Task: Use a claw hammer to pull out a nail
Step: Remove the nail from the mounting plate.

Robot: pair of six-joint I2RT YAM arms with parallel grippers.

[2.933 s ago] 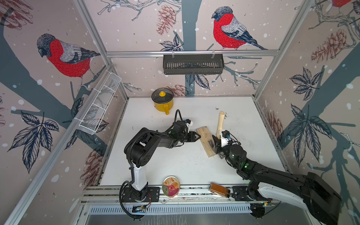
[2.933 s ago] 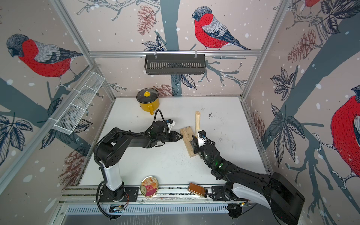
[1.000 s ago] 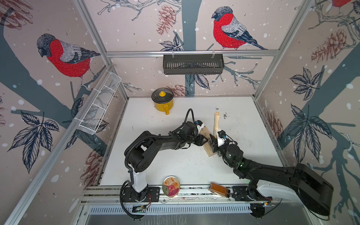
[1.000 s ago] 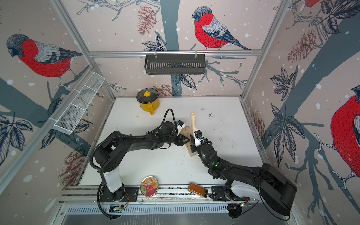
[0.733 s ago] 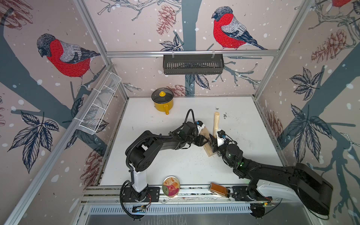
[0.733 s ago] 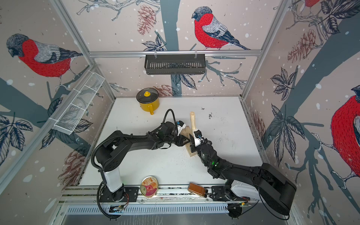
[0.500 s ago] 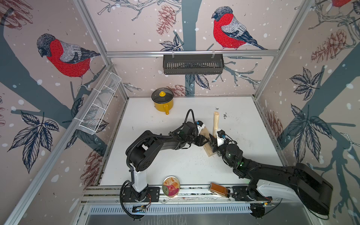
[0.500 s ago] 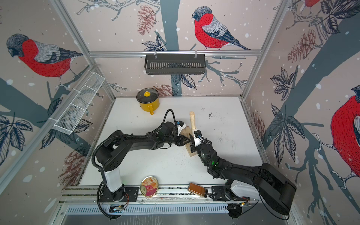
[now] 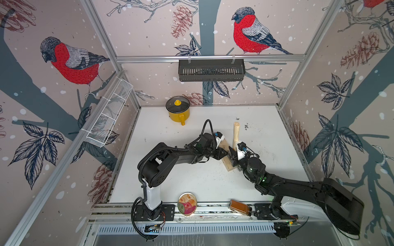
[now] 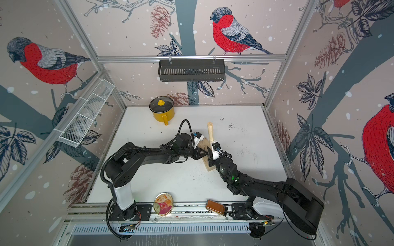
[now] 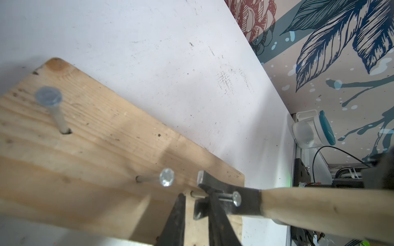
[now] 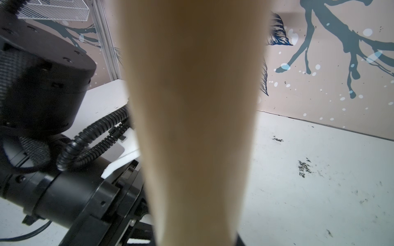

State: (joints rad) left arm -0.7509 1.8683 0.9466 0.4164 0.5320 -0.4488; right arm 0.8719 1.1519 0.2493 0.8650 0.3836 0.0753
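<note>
The wooden block (image 9: 228, 167) may be dragged up under leverage. The claw hammer (image 9: 235, 134), handle toward 12 o'clock, is clamped in the right gripper (image 9: 232, 155); the hold of the near-closed left gripper (image 11: 193, 213) cannot be told. The hooked nail (image 11: 221, 197) may be bent.

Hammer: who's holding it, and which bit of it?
The right gripper holds the claw hammer, jaws shut on its wooden handle, nearer the head than the free end.
</note>
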